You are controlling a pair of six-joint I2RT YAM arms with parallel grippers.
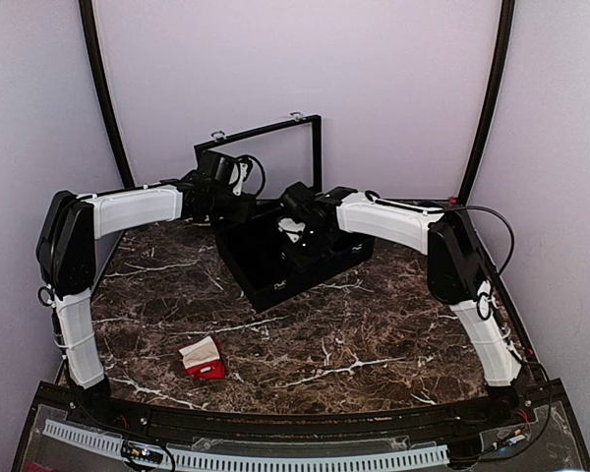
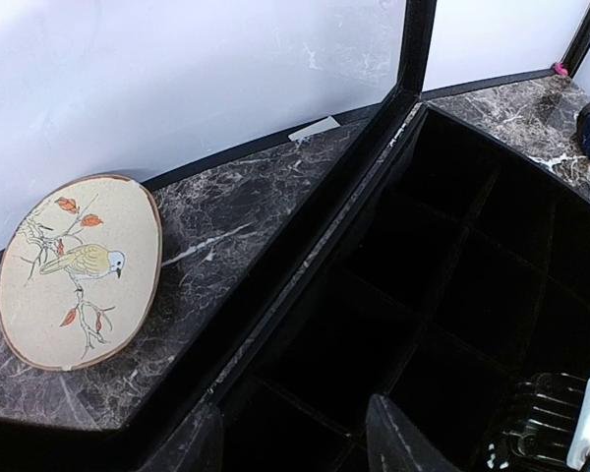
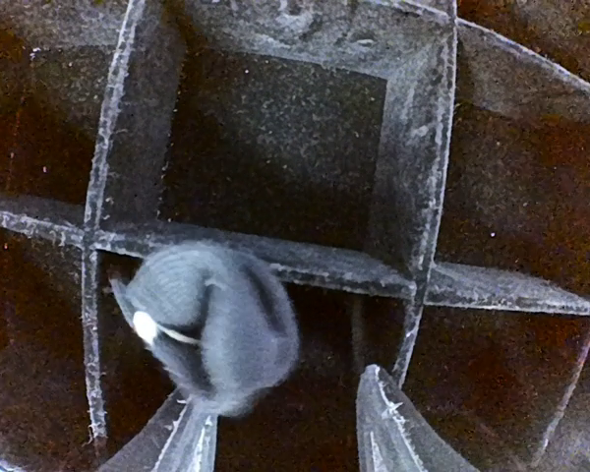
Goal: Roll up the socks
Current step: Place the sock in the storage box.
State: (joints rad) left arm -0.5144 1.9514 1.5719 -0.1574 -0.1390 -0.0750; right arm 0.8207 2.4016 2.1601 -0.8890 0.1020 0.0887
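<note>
Two claws at the black case (image 1: 275, 285) | left gripper (image 2: 295, 442) parted, empty | right gripper (image 3: 285, 433) wide, above grey rolled bundle (image 3: 211, 324) in a compartment | red socks (image 1: 204, 358) on table (image 1: 374, 334) near left base | I judge them soft, light, limp: pinch at cream cuff.

I see pale lilac walls (image 1: 374, 79), evenly lit, on three sides, with curved black poles (image 1: 101, 88) in the far corners. The table (image 1: 374, 334) is dark brown marble, white-veined; an oval bird plaque (image 2: 74, 270) sits on it at the foot of the wall.
</note>
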